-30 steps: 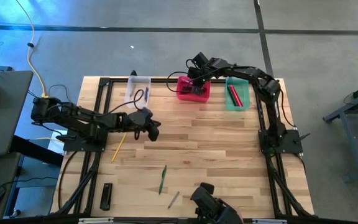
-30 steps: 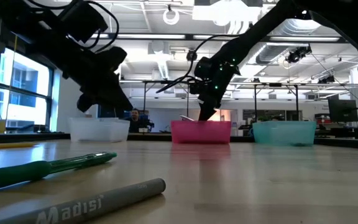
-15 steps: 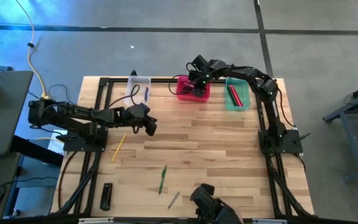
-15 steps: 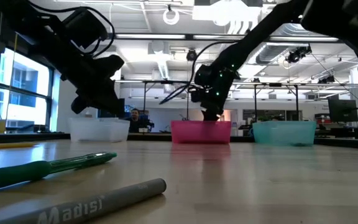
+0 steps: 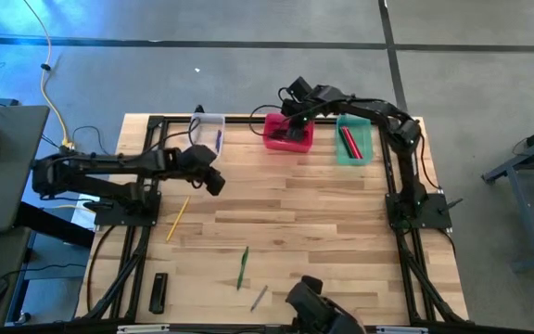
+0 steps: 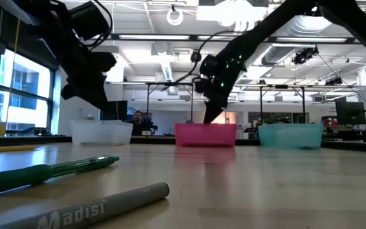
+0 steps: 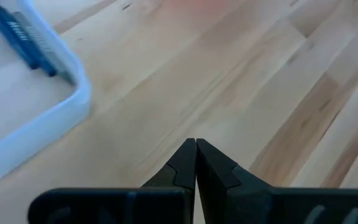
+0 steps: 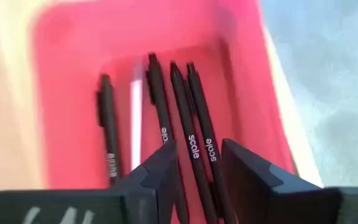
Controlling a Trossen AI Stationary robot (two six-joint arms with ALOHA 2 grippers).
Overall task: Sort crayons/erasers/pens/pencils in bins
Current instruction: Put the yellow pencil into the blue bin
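Inside pink-red bin (image 8: 61, 37) | four black pens (image 8: 166, 118) | lying parallel

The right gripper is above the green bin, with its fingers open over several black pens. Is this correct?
Not quite: the bin is wrong. The right gripper is above the pink-red bin, not the green one. The right wrist view shows its fingers apart over the black pens lying in that bin; the high view confirms it.

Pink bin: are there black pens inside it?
Yes, the right wrist view shows several black pens lying side by side in the pink bin, just past the open right claw.
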